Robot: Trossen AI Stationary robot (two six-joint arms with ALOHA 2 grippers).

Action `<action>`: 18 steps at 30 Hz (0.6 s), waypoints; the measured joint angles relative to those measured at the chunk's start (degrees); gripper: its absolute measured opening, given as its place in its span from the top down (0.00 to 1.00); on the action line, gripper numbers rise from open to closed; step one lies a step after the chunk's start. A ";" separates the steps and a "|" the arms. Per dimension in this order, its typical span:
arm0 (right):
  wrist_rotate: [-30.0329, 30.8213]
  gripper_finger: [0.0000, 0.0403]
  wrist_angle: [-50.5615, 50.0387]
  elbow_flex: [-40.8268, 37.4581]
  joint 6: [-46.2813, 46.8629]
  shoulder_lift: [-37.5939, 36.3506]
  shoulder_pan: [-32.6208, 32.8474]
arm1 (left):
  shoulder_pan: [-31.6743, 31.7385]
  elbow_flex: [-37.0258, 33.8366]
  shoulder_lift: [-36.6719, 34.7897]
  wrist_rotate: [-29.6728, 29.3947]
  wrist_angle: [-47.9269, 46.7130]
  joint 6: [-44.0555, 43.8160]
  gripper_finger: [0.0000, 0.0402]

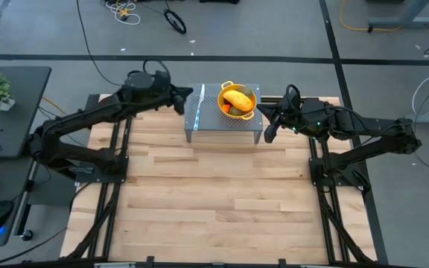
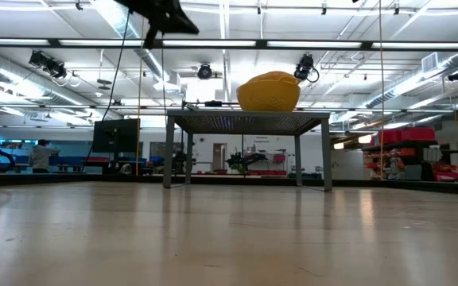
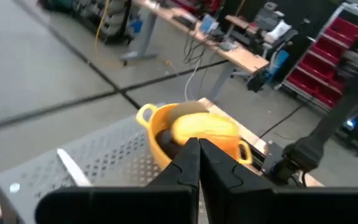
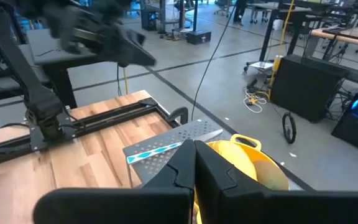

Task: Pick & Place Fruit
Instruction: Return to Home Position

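High view takes in the wooden surface (image 1: 214, 201), bare across its middle, with both dark arms reaching toward its 12 o'clock edge. The grey perforated shelf (image 1: 213, 125) stands there. On it, the yellow strainer bowl (image 1: 254, 95) sits toward 3 o'clock and holds the fruit. The yellow-orange mango (image 1: 237, 98) lies on top, an orange piece (image 1: 228, 110) shows at its 7 o'clock, and something dark (image 3: 165, 137) is beneath. The knife (image 1: 201, 104) lies flat at the bowl's 9 o'clock.

The left claw (image 3: 199, 142) hovers off the shelf's 9 o'clock side. Its fingers are pressed together and hold nothing. The right claw (image 4: 194, 146) is off the 3 o'clock side near the bowl handle, likewise closed and empty.

The placing looks finished, so what is left is the retreat to home. To do it well, I'd draw each arm straight back from the shelf toward its own side before folding it. The right one should clear the bowl handle first. Neither wrist should swing across the shelf legs.
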 joint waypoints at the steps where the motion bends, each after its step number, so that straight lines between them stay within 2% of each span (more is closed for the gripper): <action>1: 0.01 0.99 0.00 0.00 0.02 0.00 0.00 | -1.27 0.00 -0.91 -1.25 -0.08 0.95 0.99; 9: 0.05 0.99 0.00 0.00 -0.70 0.00 0.00 | -12.66 0.00 -8.07 -10.46 -0.19 8.63 0.99; 13: 0.10 0.99 0.00 0.00 -0.92 0.00 0.00 | -18.17 0.00 -9.62 -12.23 -1.49 14.73 0.98; 18: 0.18 0.99 0.00 0.00 -0.95 0.00 -0.02 | -21.83 0.00 -10.23 -15.45 -3.38 15.94 0.99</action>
